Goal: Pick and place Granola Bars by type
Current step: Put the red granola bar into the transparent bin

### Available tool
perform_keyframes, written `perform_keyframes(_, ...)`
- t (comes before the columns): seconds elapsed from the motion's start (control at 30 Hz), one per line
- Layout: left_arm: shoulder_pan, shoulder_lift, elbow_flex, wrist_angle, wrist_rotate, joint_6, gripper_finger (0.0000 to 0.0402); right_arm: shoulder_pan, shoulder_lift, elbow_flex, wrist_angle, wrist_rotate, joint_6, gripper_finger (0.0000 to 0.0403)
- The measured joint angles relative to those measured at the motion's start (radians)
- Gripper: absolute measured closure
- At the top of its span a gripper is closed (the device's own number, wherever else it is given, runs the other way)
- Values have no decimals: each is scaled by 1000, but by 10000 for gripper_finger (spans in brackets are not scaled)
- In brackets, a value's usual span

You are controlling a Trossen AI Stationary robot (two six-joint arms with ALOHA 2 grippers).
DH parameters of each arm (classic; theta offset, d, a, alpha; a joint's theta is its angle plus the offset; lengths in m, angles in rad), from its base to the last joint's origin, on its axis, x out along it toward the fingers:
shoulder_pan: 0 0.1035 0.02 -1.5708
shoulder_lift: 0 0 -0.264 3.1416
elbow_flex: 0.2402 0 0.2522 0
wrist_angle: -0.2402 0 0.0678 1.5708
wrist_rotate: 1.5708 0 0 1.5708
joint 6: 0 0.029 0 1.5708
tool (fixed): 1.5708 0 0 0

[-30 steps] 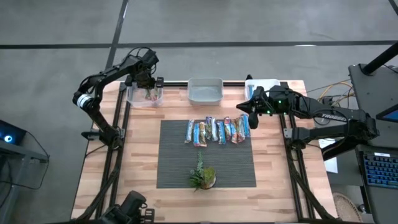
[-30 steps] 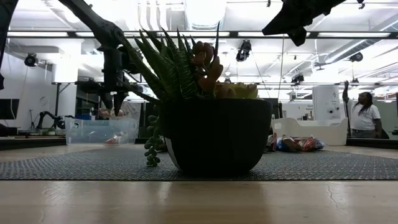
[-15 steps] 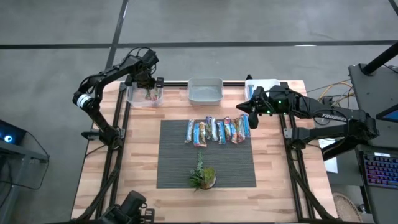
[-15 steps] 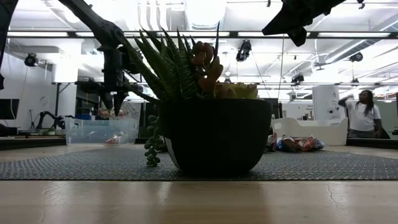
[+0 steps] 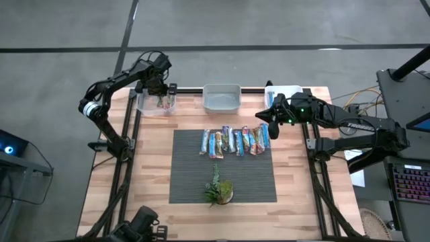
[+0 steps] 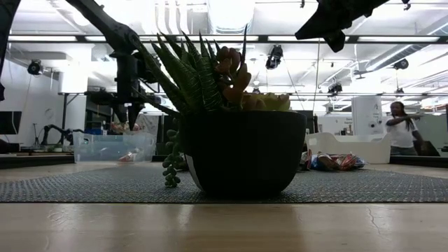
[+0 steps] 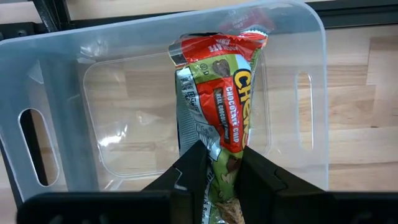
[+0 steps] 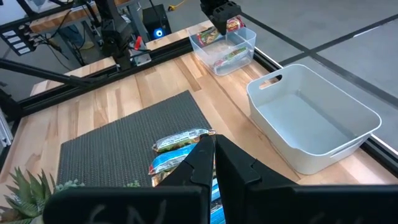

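The wooden table (image 5: 154,168) carries a dark woven mat (image 5: 195,181) at its centre, and three bins line the twelve o'clock edge: a clear bin (image 5: 156,104) toward eleven, a grey bin (image 5: 222,97) at twelve, and a white bin (image 5: 282,91) toward one.

The left gripper (image 7: 214,168) hangs over the clear bin, clamped on a red-and-green granola bar (image 7: 224,118) held above the bin's floor; another bar already lies inside it. The right gripper (image 8: 214,162) hovers by the mat's two o'clock corner, pinched tight with nothing in it, high above the table near the row of Granola Bars (image 5: 235,141) lying side by side along the mat's twelve o'clock edge. A small potted plant (image 5: 218,191) stands at six o'clock on the mat.

Risks, as I judge them: the held bar sits near the bin's far wall, so a release there could catch the rim and tip the bar out. The bars in the row touch each other, so a pick could drag a neighbour.

There is open room on the bare wood at nine and three o'clock, and between the row and the plant.
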Motion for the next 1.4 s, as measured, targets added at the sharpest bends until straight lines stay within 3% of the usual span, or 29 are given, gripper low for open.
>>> perform_keyframes(1.17, 0, 0, 0, 19, -15, 23, 343, 0, 0, 0, 0, -1, 18, 394)
perform_keyframes(1.4, 0, 0, 0, 18, -15, 23, 289, 0, 0, 0, 0, -1, 17, 394)
